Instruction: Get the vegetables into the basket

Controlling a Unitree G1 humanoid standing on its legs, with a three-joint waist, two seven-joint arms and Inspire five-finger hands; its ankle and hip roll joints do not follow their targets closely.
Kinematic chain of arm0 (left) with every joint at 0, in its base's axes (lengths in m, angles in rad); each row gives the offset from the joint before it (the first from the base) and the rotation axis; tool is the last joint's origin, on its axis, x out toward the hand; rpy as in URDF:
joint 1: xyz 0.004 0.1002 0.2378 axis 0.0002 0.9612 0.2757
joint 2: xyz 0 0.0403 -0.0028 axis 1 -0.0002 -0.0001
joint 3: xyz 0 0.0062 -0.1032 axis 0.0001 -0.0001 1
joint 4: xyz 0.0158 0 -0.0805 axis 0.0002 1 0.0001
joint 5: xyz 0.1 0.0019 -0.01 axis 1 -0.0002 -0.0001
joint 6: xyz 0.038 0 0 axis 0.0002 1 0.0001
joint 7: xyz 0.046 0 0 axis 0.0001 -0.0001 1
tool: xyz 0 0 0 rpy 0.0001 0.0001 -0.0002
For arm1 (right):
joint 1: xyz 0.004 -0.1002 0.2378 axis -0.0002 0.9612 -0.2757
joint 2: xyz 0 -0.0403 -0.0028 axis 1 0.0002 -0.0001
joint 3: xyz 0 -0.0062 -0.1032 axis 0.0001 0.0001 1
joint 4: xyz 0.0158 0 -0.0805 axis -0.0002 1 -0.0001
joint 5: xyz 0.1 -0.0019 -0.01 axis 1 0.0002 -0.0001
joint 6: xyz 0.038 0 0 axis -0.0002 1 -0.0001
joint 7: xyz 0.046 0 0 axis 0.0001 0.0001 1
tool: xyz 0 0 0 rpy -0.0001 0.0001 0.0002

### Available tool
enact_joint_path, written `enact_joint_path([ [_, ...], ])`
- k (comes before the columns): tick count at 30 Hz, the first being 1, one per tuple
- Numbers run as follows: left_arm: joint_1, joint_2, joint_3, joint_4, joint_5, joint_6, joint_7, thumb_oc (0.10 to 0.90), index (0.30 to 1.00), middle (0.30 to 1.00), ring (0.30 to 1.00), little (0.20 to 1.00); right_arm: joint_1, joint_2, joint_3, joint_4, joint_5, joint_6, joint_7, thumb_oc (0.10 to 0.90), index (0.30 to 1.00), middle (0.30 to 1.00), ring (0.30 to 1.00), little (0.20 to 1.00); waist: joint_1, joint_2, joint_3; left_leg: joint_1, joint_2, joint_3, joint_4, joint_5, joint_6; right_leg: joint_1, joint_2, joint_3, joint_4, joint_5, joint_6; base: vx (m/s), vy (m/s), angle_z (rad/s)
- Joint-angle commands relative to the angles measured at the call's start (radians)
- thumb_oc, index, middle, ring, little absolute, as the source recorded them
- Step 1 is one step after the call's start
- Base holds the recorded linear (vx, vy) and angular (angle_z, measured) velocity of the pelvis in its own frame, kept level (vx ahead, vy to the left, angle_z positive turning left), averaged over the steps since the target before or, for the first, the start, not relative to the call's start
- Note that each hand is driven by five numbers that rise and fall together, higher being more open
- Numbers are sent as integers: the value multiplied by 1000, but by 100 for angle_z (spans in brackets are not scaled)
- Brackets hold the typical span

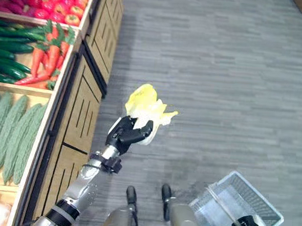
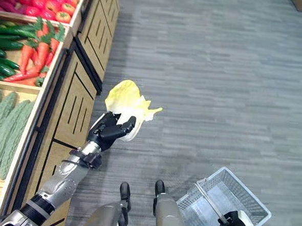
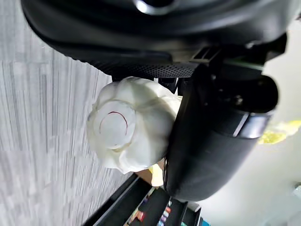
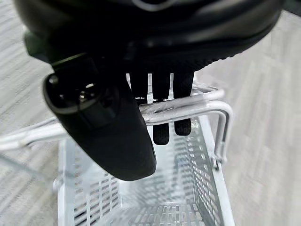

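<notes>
Nearest me, my right hand (image 4: pixel 141 94) has its fingers hooked round the handle of the plastic basket (image 1: pixel 258 199), which hangs low at my right side and looks empty (as far as I can see). Farther out, my left hand (image 1: pixel 126 134) is curled round the pale stem of a yellow-leafed cabbage (image 1: pixel 146 106), held up over the floor beside the produce shelf (image 1: pixel 65 87). I judge 1 vegetable is mid-carry; next it needs swinging right over the basket mouth and releasing.

Slatted light wood with dark trim on the produce stand (image 1: pixel 73 118). Beside the stand, matt grey floor (image 1: pixel 220 71) with a fine streaked grain. Farther from the stand, pale grey slotted plastic on the basket (image 4: pixel 207 188), its handle (image 4: pixel 188 109) a smooth clear-coated metal bar. Glossy black plastic on the right hand (image 4: pixel 162 84).
</notes>
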Motion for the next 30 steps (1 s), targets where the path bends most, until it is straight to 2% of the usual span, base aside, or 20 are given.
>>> enact_joint_path([
  [1, -46, 2, 52, -156, 3, -117, -25, 400, 300, 300, 300, 300, 28, -36, 6, 42, 43, -3, -29, 400, 300, 300, 300, 300, 6, -33, -40, -37, 44, -2, 117, -62, -59, 81, -119, 35, -87, 150, 138, 22, 52, -33],
  [4, -42, 3, 54, -156, 5, -118, -25, 400, 300, 300, 300, 300, 33, -35, 3, 43, 44, -4, -28, 400, 300, 300, 300, 300, 6, -34, -42, -34, 44, 2, 116, -64, -61, 83, -122, 37, -100, 156, 139, 22, 14, -7],
  [7, -11, 16, 68, -177, 14, -115, -25, 400, 300, 300, 300, 300, 44, -28, -1, 65, 47, -2, -24, 400, 300, 300, 300, 300, 14, -37, -77, -13, 45, 14, 92, -58, -75, 118, -135, 24, -202, 175, 145, 83, -34, -9],
  [11, 13, 25, 71, -190, 20, -109, -30, 400, 300, 300, 300, 300, 36, -28, 12, 56, 39, -7, -17, 400, 300, 300, 300, 300, 23, -37, -105, 7, 42, 2, 58, -39, -83, 151, -138, 5, -242, 181, 150, 76, -37, -2],
  [13, 23, 37, 78, -192, 36, -110, -31, 400, 300, 300, 300, 300, 29, -27, 24, 39, 32, -14, -14, 400, 300, 300, 300, 300, 30, -41, -118, 16, 34, -4, 38, -30, -85, 164, -146, -10, -264, 206, 159, 68, -5, 7],
  [17, 38, 41, 92, -192, 72, -112, -17, 400, 300, 300, 300, 300, 22, -29, 34, 35, 26, -18, -13, 400, 300, 300, 300, 300, 36, -46, -129, 18, 20, -13, 34, -32, -78, 170, -159, -16, -256, 234, 172, 59, 48, 10],
  [19, 40, 57, 94, -163, 169, -113, 11, 400, 300, 300, 300, 300, 11, -37, 31, 21, 39, -25, -9, 400, 300, 300, 300, 300, 39, -38, -128, 31, 0, -22, 24, -39, -61, 153, -169, -10, -178, 279, 188, 59, 121, 10],
  [22, 14, 110, 85, -150, 272, -122, 11, 400, 300, 300, 300, 300, -19, -49, 48, 0, 32, -27, -9, 400, 300, 300, 300, 300, 35, -18, -129, 49, 5, -31, -11, -20, -63, 140, -158, 10, -135, 311, 197, 48, 80, 27],
  [24, -24, 134, 51, -111, 285, -112, -4, 400, 300, 300, 300, 300, -61, -89, 94, -38, -3, -33, -8, 400, 300, 300, 300, 300, 38, -20, -151, 74, 13, -20, -47, -6, -65, 153, -159, -4, -155, 319, 190, 53, 24, 6],
  [26, -34, 139, 41, -106, 287, -111, -8, 400, 300, 300, 300, 300, -76, -103, 96, -34, -9, -31, -7, 400, 300, 300, 300, 300, 42, -25, -161, 82, 12, -18, -58, -3, -66, 163, -162, -10, -168, 324, 190, 33, -18, -3],
  [27, -50, 144, 24, -100, 284, -109, -16, 400, 300, 300, 300, 300, -95, -127, 99, -33, -20, -27, -9, 400, 300, 300, 300, 300, 45, -30, -172, 91, 10, -16, -67, -1, -68, 173, -164, -15, -180, 333, 191, 50, -52, -8],
  [28, -110, 161, -22, -89, 282, -103, -36, 400, 300, 300, 300, 300, -164, -202, 130, -8, -65, -8, 3, 400, 300, 300, 300, 300, 50, -39, -202, 112, 13, -13, -86, 4, -75, 194, -163, -22, -216, 335, 195, 50, -52, -4],
  [30, -129, 164, -40, -86, 285, -105, -42, 400, 300, 300, 300, 300, -182, -220, 139, -5, -78, -8, 6, 400, 300, 300, 300, 300, 50, -41, -208, 116, 16, -11, -92, 7, -78, 203, -163, -26, -227, 331, 194, 18, -44, -6],
])
